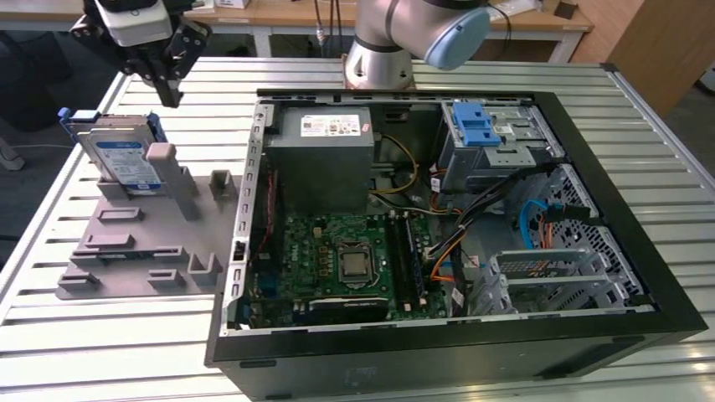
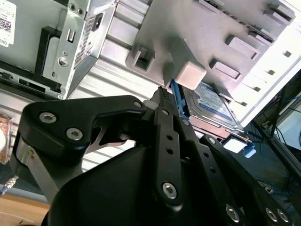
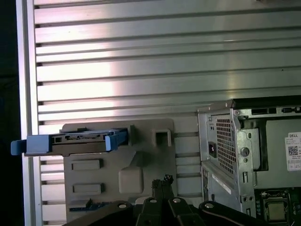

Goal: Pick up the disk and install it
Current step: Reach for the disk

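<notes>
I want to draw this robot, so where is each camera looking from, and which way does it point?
Exterior view: off the arm, up high, looking down on the table, the open computer case and the disk standing in its grey holder; the arm and hand show.
First wrist view: on the arm, looking down past the hand at the disk edge-on and the computer case.
Second wrist view: on the arm, close behind the hand, facing the disk.
Shared: all three show hand and disk.

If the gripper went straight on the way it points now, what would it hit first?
Probably the grey fixture plate beside the disk, not the disk itself: the gripper points at the plate, off to the disk's side. Depth is unclear.
</notes>
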Controlling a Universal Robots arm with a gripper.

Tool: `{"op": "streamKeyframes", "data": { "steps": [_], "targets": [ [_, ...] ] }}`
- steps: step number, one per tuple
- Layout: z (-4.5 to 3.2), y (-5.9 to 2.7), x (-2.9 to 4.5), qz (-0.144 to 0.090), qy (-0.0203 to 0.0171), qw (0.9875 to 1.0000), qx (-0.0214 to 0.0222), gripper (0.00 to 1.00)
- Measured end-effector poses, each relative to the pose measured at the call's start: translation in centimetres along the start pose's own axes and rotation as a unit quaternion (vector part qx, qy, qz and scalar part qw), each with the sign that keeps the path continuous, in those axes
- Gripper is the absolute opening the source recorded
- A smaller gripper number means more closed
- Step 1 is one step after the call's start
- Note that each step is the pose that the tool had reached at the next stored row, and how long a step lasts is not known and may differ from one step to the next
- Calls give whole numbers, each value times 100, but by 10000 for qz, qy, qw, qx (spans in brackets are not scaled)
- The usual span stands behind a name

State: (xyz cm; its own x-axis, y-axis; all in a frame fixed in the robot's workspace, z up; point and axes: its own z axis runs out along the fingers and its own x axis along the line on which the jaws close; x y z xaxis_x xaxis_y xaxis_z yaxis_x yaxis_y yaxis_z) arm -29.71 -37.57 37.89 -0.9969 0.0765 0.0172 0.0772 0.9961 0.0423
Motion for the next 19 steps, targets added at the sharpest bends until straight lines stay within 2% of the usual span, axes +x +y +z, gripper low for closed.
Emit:
{"op": "streamKeyframes", "data": {
  "steps": [19],
  "targets": [
    [36,129,481,1,0,10000,0,11]
  ]
}}
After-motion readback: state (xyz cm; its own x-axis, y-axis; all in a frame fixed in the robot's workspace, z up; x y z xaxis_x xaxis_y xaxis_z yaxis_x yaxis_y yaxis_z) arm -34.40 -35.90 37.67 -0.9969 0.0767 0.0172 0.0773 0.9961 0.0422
